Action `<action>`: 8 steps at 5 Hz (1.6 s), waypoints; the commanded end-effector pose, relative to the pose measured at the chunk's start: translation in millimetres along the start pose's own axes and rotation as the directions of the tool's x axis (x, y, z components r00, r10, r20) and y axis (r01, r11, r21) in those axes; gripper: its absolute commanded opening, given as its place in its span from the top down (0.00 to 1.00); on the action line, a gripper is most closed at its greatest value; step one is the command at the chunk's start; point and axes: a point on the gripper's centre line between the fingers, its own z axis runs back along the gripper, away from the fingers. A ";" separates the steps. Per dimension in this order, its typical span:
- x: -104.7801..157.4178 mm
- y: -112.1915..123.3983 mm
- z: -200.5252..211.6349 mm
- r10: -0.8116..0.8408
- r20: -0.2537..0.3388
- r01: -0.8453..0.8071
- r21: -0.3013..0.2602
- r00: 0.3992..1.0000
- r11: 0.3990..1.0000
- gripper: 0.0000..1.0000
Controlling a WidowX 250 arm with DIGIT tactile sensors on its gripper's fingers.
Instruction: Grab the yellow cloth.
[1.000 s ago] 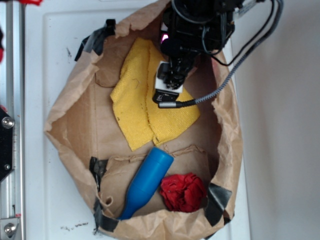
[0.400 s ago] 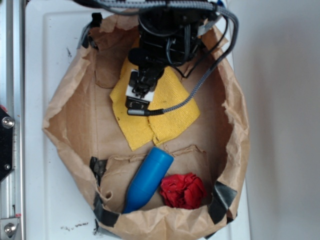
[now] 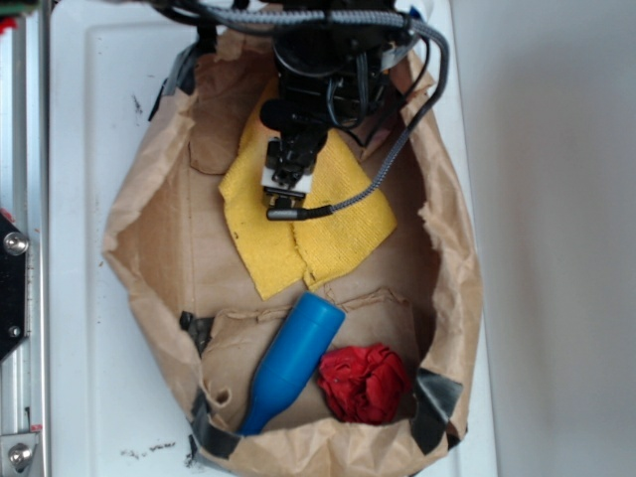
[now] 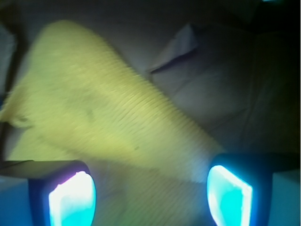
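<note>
Wrist view shows the gripper (image 4: 150, 195) with its fingers spread wide and nothing between them, the yellow cloth (image 4: 99, 122) lying right below and ahead. It's blurry, so I'd guess they aren't touching it yet. From the exterior view the cloth (image 3: 338, 224) lies flat in the paper bag (image 3: 149, 248), and the arm has slid a bit sideways over it since a moment ago

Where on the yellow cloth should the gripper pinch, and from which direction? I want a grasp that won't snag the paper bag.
Come straight down on the yellow cloth and pinch the crease running up its middle: it lies flat, so raised fabric gives purchase. The gripper is open with the cloth below its fingertips, clear of the paper bag walls.
</note>
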 end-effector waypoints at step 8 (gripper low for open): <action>5.9 -40.3 109.9 0.038 0.103 -0.026 -0.114 0.994 0.993 1.00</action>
